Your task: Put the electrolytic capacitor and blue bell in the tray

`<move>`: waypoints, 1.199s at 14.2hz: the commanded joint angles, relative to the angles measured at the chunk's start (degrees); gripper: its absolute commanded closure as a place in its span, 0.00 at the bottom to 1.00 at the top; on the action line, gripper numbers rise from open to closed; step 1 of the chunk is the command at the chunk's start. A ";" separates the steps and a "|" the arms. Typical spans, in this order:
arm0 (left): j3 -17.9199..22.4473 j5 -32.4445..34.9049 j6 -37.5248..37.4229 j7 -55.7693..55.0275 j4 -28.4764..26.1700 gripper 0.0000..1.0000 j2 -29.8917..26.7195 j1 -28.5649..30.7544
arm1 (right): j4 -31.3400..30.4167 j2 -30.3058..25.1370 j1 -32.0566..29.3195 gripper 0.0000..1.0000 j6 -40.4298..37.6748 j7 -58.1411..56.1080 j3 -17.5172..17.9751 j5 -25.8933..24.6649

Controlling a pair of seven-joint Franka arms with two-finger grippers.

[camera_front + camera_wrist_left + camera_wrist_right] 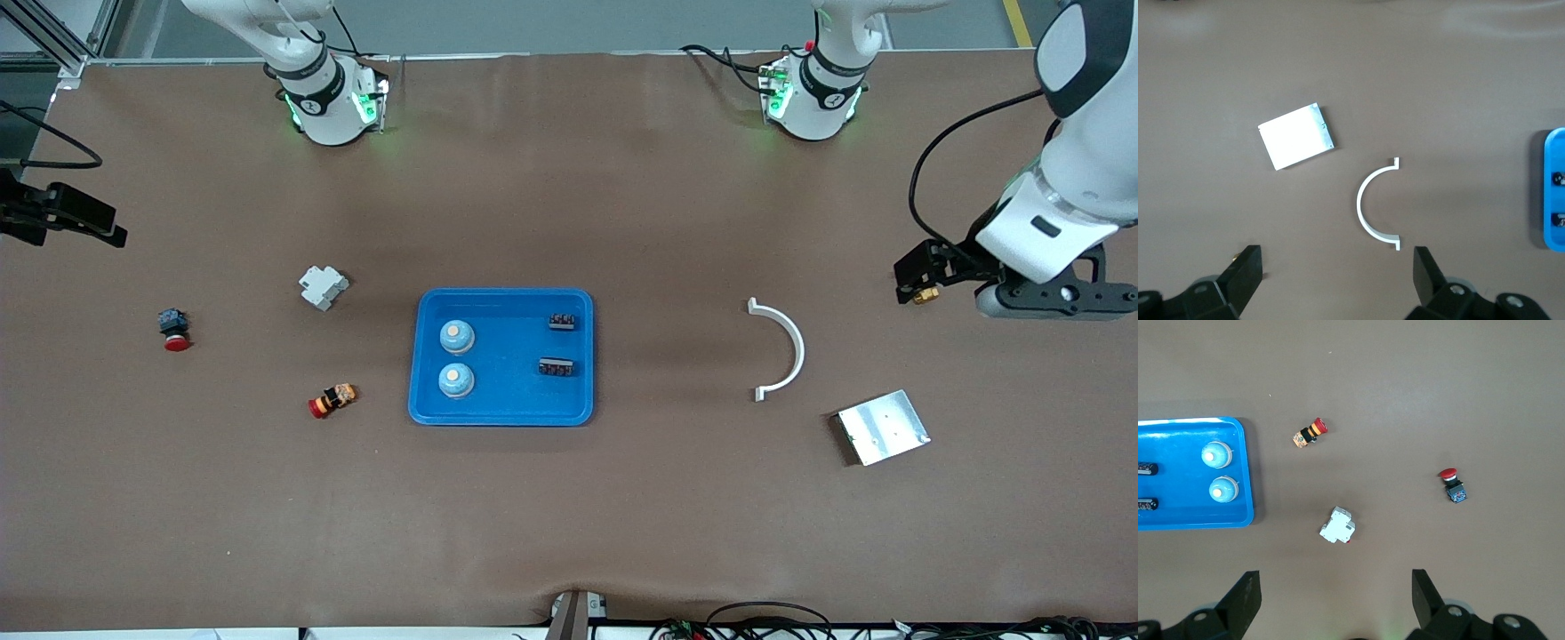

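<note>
The bright-blue tray (502, 411) lies mid-table. Two blue bells (457, 336) (456, 380) stand in it at the right arm's end. Two small black capacitors (560, 321) (555, 365) lie in it at the left arm's end. My left gripper (1058, 298) is open and empty, high over the table at the left arm's end; its fingers (1245, 273) frame bare table. My right gripper (62, 218) is open and empty, high over the right arm's end. The right wrist view shows the tray (1185, 473) with both bells (1217, 455).
A white curved bracket (787, 351) and a silver metal plate (883, 427) lie toward the left arm's end. A white breaker (323, 286) and two red-capped switches (174, 331) (332, 400) lie toward the right arm's end.
</note>
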 commanded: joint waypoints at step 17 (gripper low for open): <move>-1.15 -3.33 -3.53 -3.91 -2.12 0.00 -1.99 -1.32 | -0.24 -0.73 -0.64 0.00 -0.09 -0.13 0.34 0.88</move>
